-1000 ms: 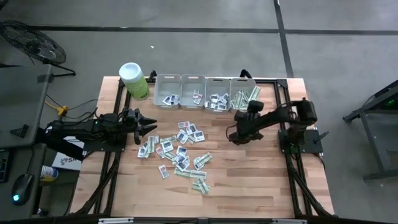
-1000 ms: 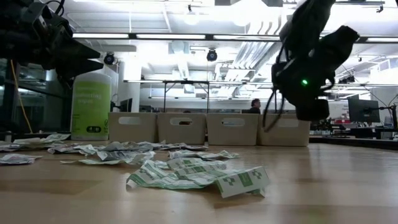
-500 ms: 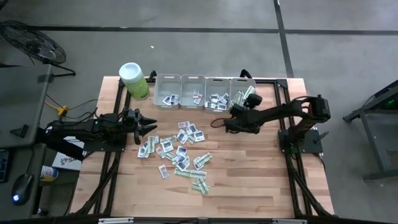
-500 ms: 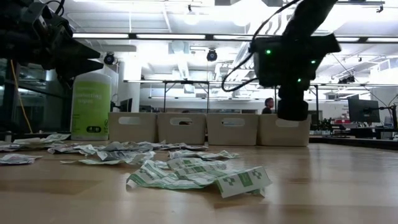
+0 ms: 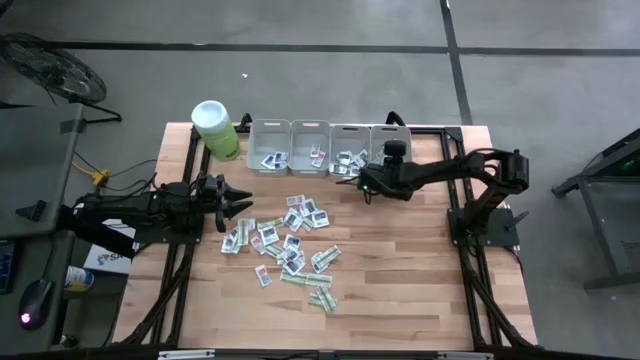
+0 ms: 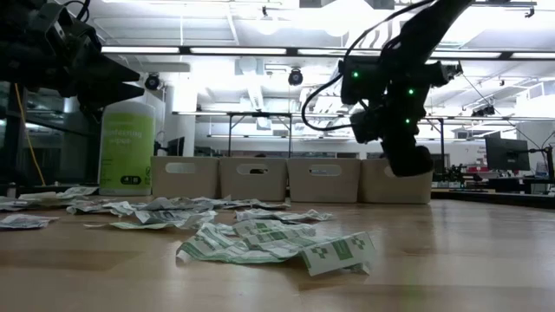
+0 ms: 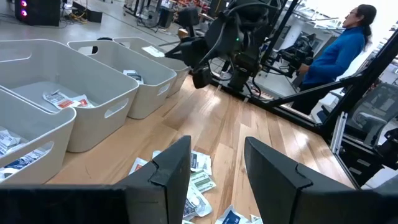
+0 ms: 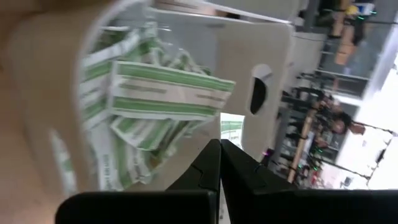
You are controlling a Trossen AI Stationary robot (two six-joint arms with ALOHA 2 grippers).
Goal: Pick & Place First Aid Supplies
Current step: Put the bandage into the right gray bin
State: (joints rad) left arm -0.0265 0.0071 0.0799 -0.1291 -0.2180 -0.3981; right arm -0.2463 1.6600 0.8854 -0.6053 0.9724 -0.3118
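Right gripper [image 5: 366, 184] closed on a green-striped packet — green-strip bin [image 5: 391, 148] just ahead; left gripper [image 5: 243, 203] open, packets [image 5: 290, 243] below.

first aid supplies [image 5: 288, 244] | flat white and green-striped packets | loose pile mid-table; others lying in bins
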